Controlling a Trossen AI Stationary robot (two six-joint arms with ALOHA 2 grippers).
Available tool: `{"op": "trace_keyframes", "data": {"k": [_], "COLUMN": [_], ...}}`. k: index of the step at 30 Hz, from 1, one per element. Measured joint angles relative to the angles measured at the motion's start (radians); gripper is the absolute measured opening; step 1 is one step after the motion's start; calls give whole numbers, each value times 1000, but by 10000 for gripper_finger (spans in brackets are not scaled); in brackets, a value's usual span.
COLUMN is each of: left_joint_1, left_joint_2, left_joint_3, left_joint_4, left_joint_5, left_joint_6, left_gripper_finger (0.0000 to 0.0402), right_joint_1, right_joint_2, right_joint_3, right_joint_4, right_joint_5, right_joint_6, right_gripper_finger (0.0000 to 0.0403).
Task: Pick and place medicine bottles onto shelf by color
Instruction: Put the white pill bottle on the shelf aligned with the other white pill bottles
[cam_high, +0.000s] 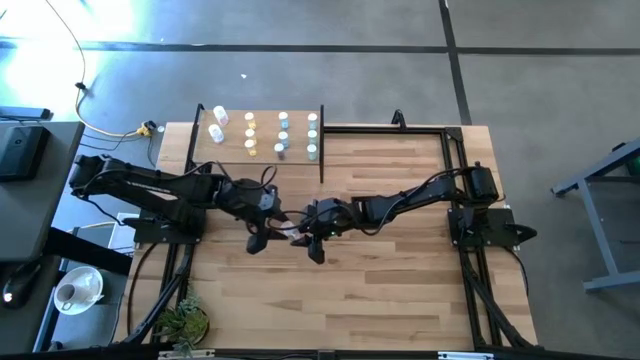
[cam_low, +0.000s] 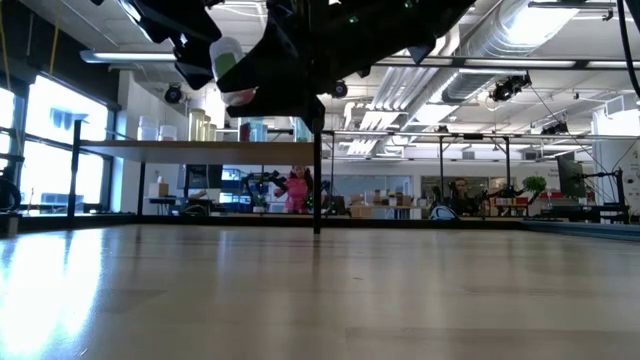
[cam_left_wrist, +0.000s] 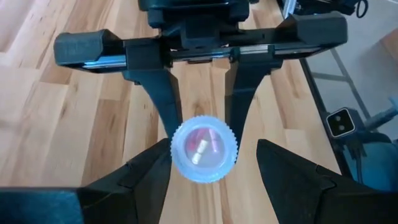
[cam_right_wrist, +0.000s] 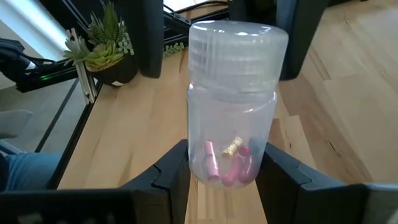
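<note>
A clear medicine bottle (cam_right_wrist: 230, 99) with a pale ribbed cap and pink pills inside hangs over the middle of the table, and my right gripper (cam_right_wrist: 227, 168) is shut on it. In the high view both grippers meet there, the bottle (cam_high: 292, 228) between them. My left gripper (cam_left_wrist: 211, 158) is open and faces the bottle's cap (cam_left_wrist: 204, 148), one finger on either side of it; I cannot tell whether they touch it. The shelf (cam_high: 232, 152) stands at the table's far left, with several white, yellow and blue bottles upright on its board. My right gripper pinches the bottle's lower body (cam_right_wrist: 199, 155), near its base, between its two fingers. The fingers come from the table's right, slanting a little downward, and lie along the bottle. The bottle sticks out past the fingertips, cap toward my left gripper, lifted clear of the table.
A black metal frame (cam_high: 445, 135) runs along the table's far right part. A small potted plant (cam_high: 185, 322) sits at the near left corner. Bare wood (cam_high: 380, 290) lies between the arms and the near edge.
</note>
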Motion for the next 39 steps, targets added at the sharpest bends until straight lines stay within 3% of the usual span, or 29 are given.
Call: {"op": "trace_keyframes", "data": {"k": [5, 17, 22, 28, 32, 39], "left_joint_1": [0, 0, 0, 0, 0, 0], "left_joint_2": [1, 1, 0, -5, -12, -79], "left_joint_3": [0, 0, 0, 0, 0, -1], "left_joint_4": [26, 32, 29, -2, -24, -85], "left_joint_5": [-3, 4, 4, -12, -64, -166], "left_joint_6": [14, 54, 82, 92, 91, 88], "left_gripper_finger": [216, 132, 130, 130, 130, 130], "right_joint_1": [0, 2, 6, 24, 16, 15], "right_joint_2": [0, 0, 0, 2, -18, -106], "right_joint_3": [0, 0, 0, 0, 0, 0], "right_joint_4": [0, 1, 1, 2, -11, -84], "right_joint_5": [1, -3, 19, 125, 126, 172], "right_joint_6": [0, -1, -38, -56, -57, -106], "right_gripper_finger": [134, 134, 141, 191, 217, 221]}}
